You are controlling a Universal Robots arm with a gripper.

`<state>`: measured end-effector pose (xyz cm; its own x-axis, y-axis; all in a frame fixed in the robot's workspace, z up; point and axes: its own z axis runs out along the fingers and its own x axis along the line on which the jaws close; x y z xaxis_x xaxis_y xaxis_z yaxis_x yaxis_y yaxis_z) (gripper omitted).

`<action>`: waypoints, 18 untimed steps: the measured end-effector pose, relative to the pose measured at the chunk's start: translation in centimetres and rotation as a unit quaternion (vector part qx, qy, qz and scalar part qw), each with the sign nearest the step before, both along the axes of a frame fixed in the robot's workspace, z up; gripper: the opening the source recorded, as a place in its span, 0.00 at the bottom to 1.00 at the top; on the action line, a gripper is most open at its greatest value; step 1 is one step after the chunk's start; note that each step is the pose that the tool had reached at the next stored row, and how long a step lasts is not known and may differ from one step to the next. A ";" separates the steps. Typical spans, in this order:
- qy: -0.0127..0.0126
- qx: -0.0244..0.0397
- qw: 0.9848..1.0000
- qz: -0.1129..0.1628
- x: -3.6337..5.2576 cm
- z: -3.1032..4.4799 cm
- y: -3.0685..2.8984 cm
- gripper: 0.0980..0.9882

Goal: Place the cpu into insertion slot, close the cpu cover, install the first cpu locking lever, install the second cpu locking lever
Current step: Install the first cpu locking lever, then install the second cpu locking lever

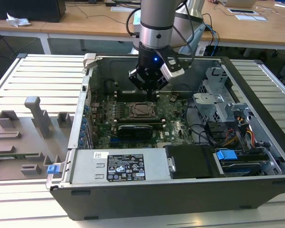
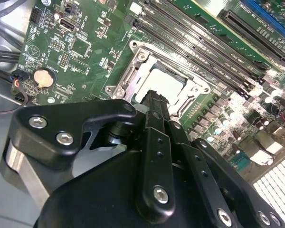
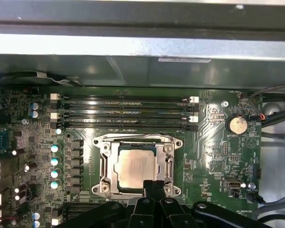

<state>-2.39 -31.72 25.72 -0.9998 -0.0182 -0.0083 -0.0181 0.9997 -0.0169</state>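
The cpu (image 3: 133, 167) lies flat in the insertion slot, silver top up, and is also seen in the second wrist view (image 2: 170, 81). The cpu cover (image 3: 104, 167) is a silver frame lying down around the chip, with the chip showing through its window. The slot itself is mostly hidden under both. My gripper (image 3: 153, 186) is shut with nothing between its fingers. Its tips hang just above the cover's edge on one side of the chip (image 2: 154, 97). In the exterior view the gripper (image 1: 149, 90) stands inside the open computer case, just behind the socket (image 1: 143, 110).
Green motherboard (image 3: 213, 161) surrounds the socket, with long black memory slots (image 3: 123, 114) and a coin battery (image 3: 237, 124) nearby. The case wall (image 3: 133, 47) rises close behind. A power supply (image 1: 118, 166), drive cage (image 1: 218, 102) and cables (image 1: 230, 135) crowd the case. A grey fixture tray (image 1: 23, 137) lies outside.
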 end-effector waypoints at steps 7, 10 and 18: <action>0.000 0.000 1.000 0.000 0.00 0.21 0.00 0.01; 0.000 0.000 1.000 0.000 0.00 0.21 0.00 0.01; 0.000 0.000 1.000 0.000 0.05 0.21 -0.29 0.01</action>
<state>-2.33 -32.01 25.93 -0.9998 -0.0183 -0.0082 -0.0182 0.9997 -0.0173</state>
